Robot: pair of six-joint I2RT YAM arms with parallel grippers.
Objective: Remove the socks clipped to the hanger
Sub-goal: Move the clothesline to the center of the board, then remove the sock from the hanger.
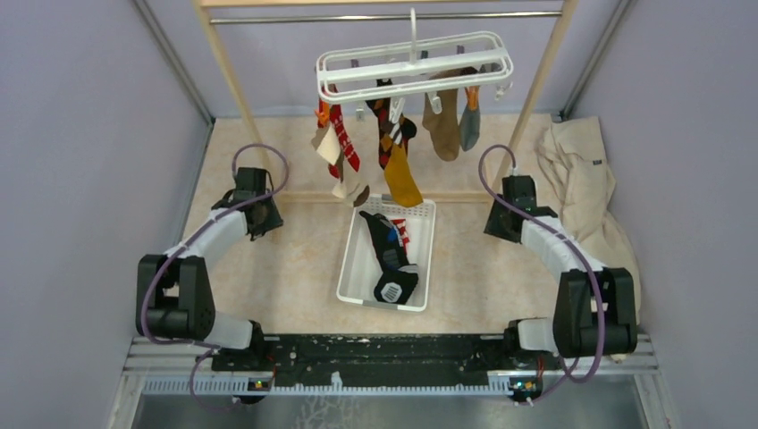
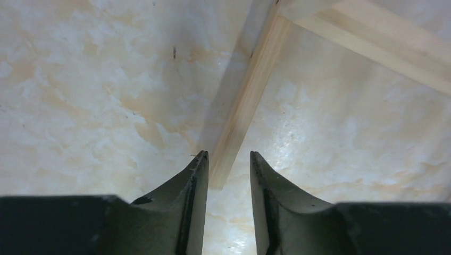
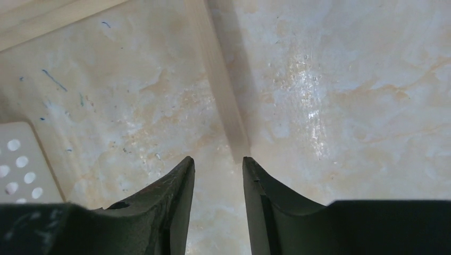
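Note:
The white hanger hangs by its hook from the rail at the back. Several socks are clipped under it: a red patterned one, a tan one, a mustard one, a brown one and a grey one. A black-and-white sock lies in the basket below. My left gripper is low over the table, left of the socks, open and empty. My right gripper is low on the right side, also open with nothing between its fingers.
A white basket stands mid-table under the hanger. The wooden rack's posts rise at both sides, and its foot bar lies under the left gripper. A large beige cloth is heaped at the right wall.

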